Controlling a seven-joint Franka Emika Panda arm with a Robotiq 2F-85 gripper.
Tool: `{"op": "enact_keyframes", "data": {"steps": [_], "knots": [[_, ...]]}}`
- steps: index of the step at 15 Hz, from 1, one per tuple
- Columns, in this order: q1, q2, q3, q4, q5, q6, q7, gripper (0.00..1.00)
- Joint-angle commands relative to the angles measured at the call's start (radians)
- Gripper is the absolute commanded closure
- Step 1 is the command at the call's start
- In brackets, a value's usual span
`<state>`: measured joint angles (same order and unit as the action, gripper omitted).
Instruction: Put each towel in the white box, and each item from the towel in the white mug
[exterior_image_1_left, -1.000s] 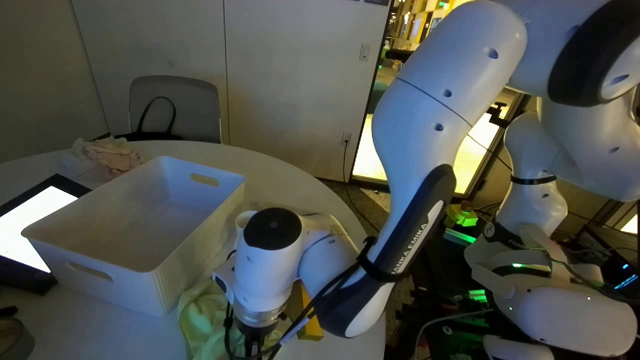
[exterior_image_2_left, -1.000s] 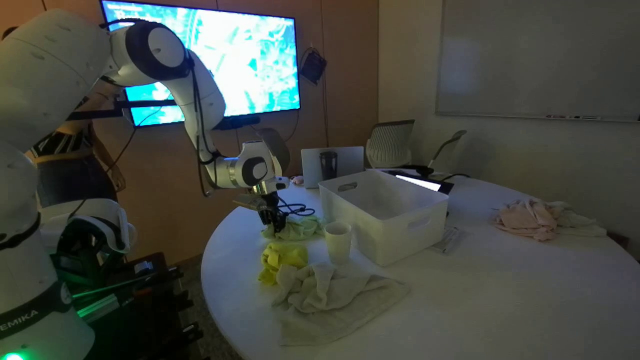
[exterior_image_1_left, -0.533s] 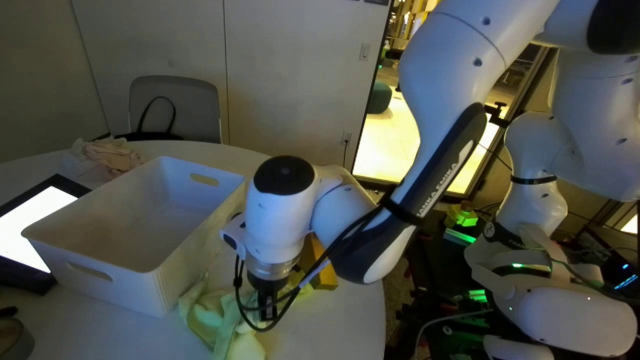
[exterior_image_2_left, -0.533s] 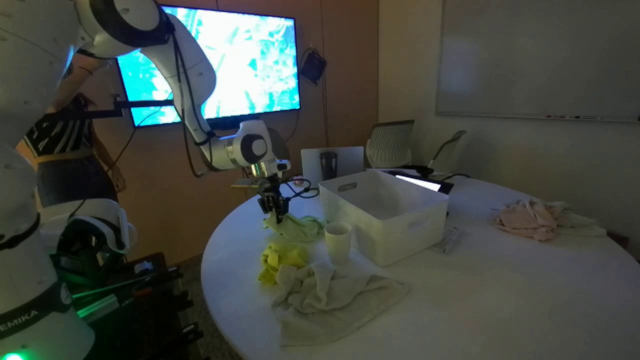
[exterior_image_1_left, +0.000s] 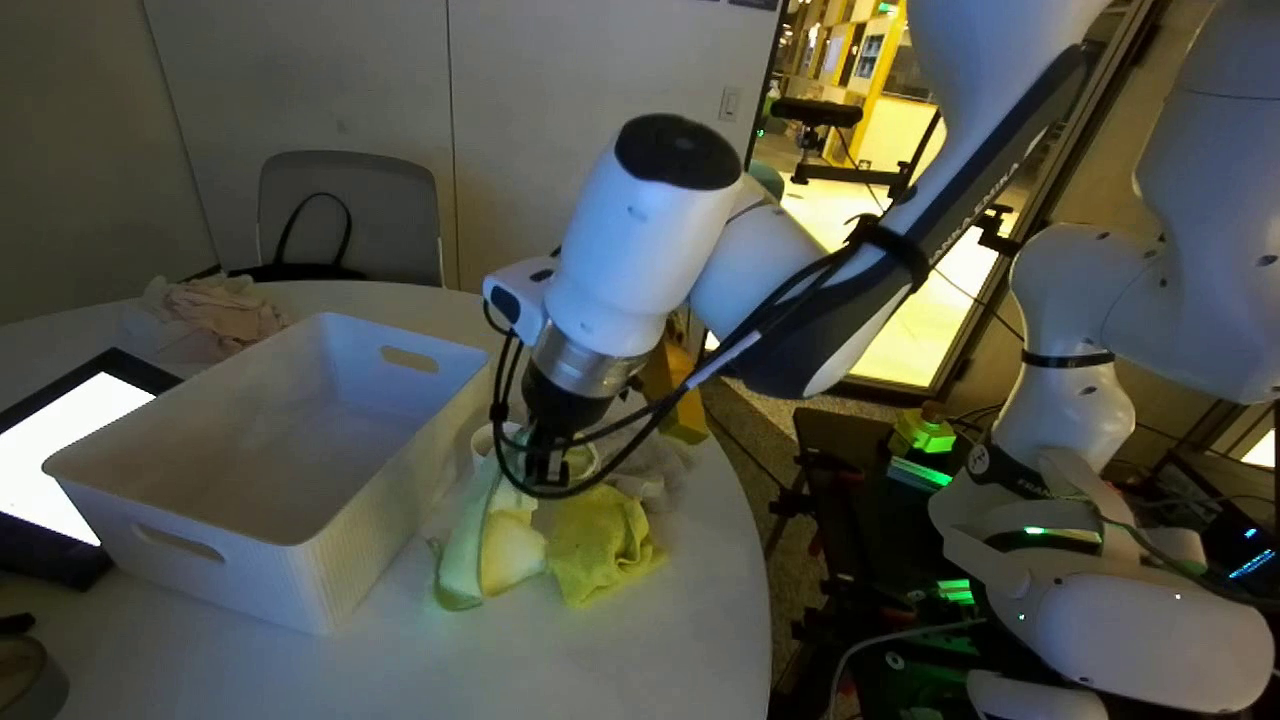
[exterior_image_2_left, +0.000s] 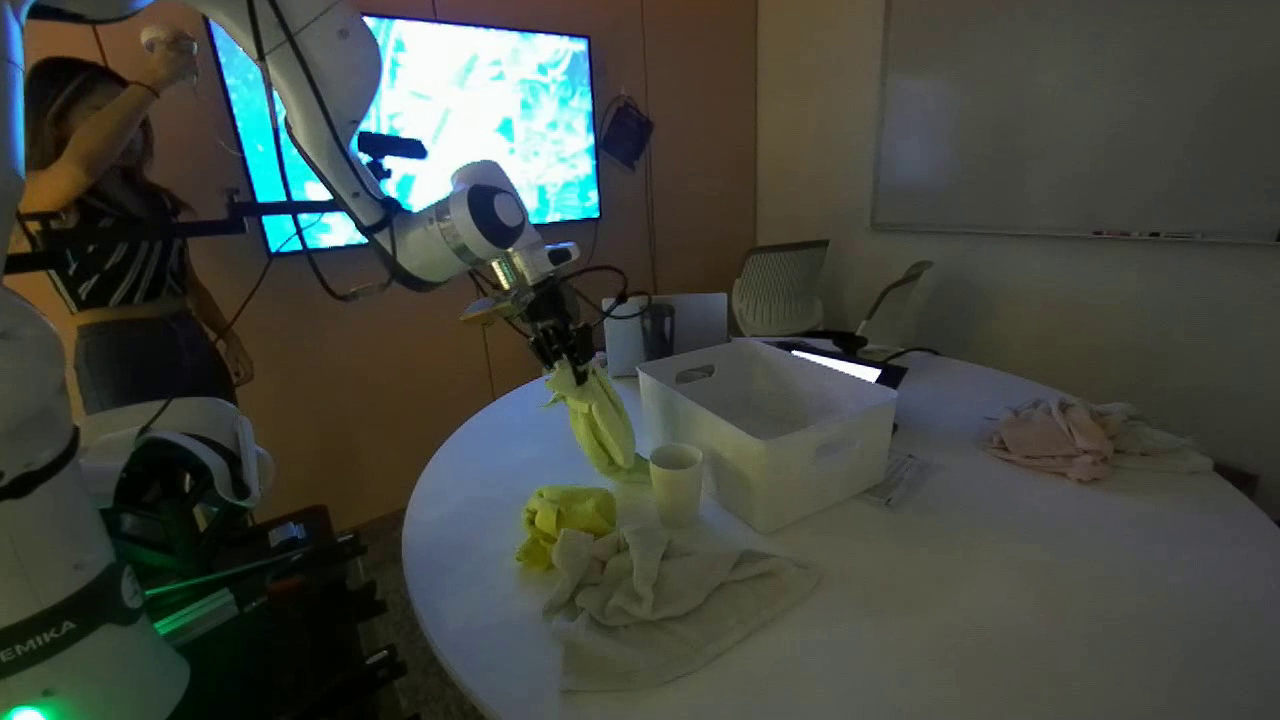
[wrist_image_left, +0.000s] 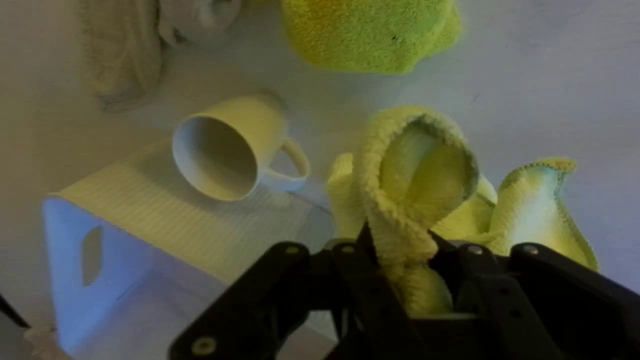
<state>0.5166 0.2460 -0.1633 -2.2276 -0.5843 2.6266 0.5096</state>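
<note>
My gripper (wrist_image_left: 400, 245) is shut on a pale yellow-green towel (wrist_image_left: 535, 205), with a bunched fold pinched between its fingers. The towel (exterior_image_2_left: 600, 425) hangs down from the gripper (exterior_image_2_left: 568, 372), its lower end at the table beside the white box (exterior_image_2_left: 825, 480). The white mug (exterior_image_2_left: 676, 490) stands upright beside the box; its inside shows no item in the wrist view (wrist_image_left: 255, 117). A bright yellow towel (exterior_image_2_left: 568, 515) and a grey-white towel (exterior_image_2_left: 680, 610) lie crumpled near the mug. A pink towel (exterior_image_2_left: 1050, 440) with a whitish towel (exterior_image_2_left: 1150, 445) lies beyond the box. A small grey item lies beside the box.
A tablet with a bright screen (exterior_image_1_left: 75, 450) lies beside the box. A laptop (exterior_image_2_left: 705, 315) and dark tumbler (exterior_image_2_left: 657, 330) stand behind it. Loose cables hang around the wrist. A chair (exterior_image_1_left: 350, 210) stands past the round table's edge.
My gripper has risen from low at the table and tilted, lifting the pale green towel from a heap into a hanging bundle. The box, mug and other towels have not moved.
</note>
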Motion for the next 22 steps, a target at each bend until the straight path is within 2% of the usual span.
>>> {"op": "enact_keyframes", "data": {"steps": [1,4,7,10,17,22], "knots": [[-0.069,-0.177,0.062,-0.077,-0.116,-0.052,0.133,0.97],[-0.151,-0.279,0.142,-0.106,-0.133,-0.093,0.193,0.97],[-0.222,-0.352,0.219,-0.128,-0.043,-0.117,0.104,0.97],[-0.273,-0.391,0.272,-0.128,-0.013,-0.138,0.111,0.97],[-0.334,-0.446,0.354,-0.104,0.020,-0.168,0.141,0.97],[-0.359,-0.452,0.397,-0.038,0.037,-0.210,0.157,0.97]]}}
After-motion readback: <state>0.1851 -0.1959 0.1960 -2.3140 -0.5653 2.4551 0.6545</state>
